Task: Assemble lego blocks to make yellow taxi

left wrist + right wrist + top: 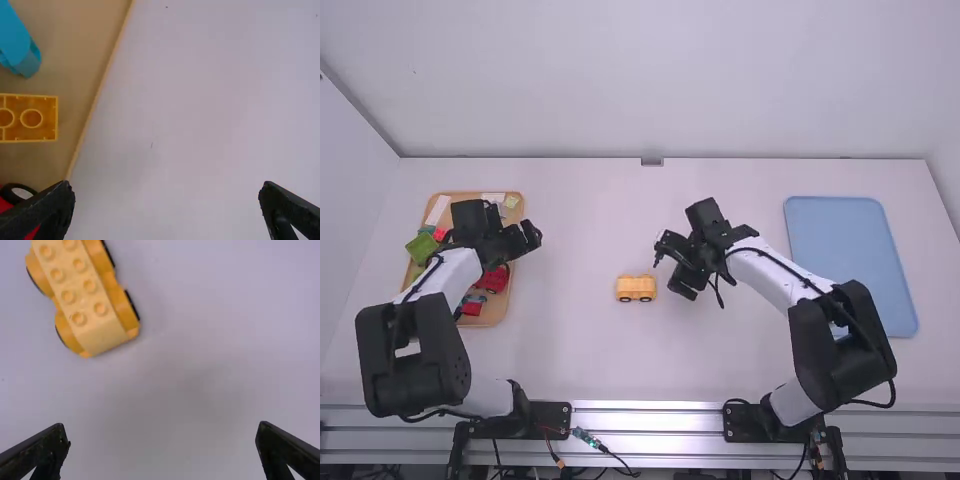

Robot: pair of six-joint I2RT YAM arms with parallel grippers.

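The yellow wheeled base (636, 288) stands on the table near its middle, with studs showing on top of the yellow car base (82, 295) in the right wrist view. My right gripper (678, 268) is just to its right, and there the right gripper (162, 440) is open, nothing between its fingers. At the right edge of the block tray is my left gripper (528, 238); in its wrist view the left gripper (166, 197) is open and holds nothing. A yellow brick (31, 118) lies in the tray, hollow underside showing.
The wooden tray (495, 318) at the left holds red, green and blue pieces, partly under the left arm. A blue piece (20, 42) lies near the yellow brick. A light blue tray (840, 240) lies at the right.
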